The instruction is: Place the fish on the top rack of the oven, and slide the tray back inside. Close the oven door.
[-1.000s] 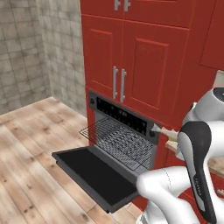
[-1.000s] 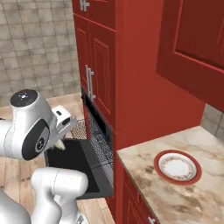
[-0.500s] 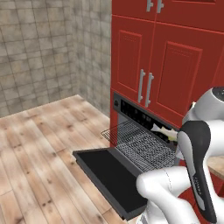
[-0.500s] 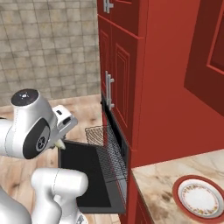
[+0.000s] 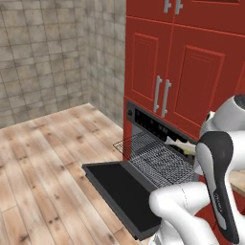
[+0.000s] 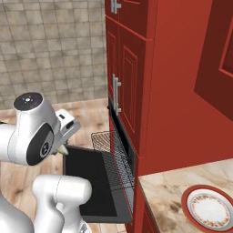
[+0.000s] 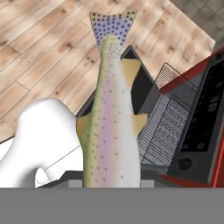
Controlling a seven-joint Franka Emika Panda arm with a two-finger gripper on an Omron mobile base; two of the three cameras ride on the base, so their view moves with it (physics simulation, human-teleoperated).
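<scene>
My gripper (image 6: pixel 63 144) is shut on the fish (image 7: pixel 111 127), a pale olive, speckled fish whose tail points away from the hand in the hand view. In the left base view the fish (image 5: pixel 181 142) hangs out in front of the oven, not yet over the top rack (image 5: pixel 155 155). That wire grid is pulled partway out of the oven (image 5: pixel 153 122). The oven door (image 5: pixel 119 186) lies folded down flat below the rack. The fish hides my fingertips in the hand view. The rack (image 7: pixel 168 118) and the oven's control strip (image 7: pixel 205 113) lie to the right of the fish there.
Red cabinets (image 5: pixel 186 72) rise above and beside the oven. A white plate with a red rim (image 6: pixel 210 210) sits on the stone counter (image 6: pixel 168 191) to the right. Wooden floor (image 5: pixel 43 162) spreads in front of the open door, with tiled walls behind.
The whole picture has shifted as the base drove, so the oven now sits further right in the left base view. The fish stays held in the gripper.
</scene>
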